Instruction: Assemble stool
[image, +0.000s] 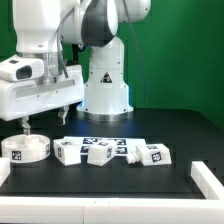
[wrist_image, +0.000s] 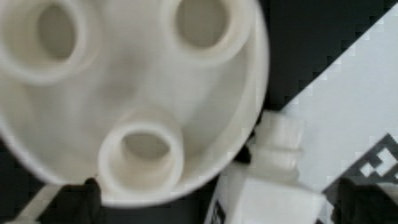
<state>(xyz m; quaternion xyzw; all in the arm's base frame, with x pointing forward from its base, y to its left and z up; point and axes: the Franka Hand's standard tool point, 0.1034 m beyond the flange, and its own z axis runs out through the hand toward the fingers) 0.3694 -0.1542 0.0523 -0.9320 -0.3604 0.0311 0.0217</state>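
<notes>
Jaws spread wide and empty, hanging just above the round seat (image: 25, 148) at the exterior view's lower left; legs (image: 100, 153) lie apart toward centre

On the surface (image: 185, 135) the stool parts lie in a row near the front: the seat (image: 27, 148) at the exterior view's left end, the first leg (image: 70, 150) just beside it, the second leg (image: 100, 154) close to the first, and the third leg (image: 152, 154) apart, toward the exterior view's right. The marker board (image: 108, 141) lies flat just behind the first two legs, and the robot base (image: 105, 90) stands behind that. The jaws hang just above the seat; in the wrist view the seat (wrist_image: 125, 90) lies beneath them, with a leg (wrist_image: 285, 140) beside its rim and the marker board (wrist_image: 356, 110) beyond.
</notes>
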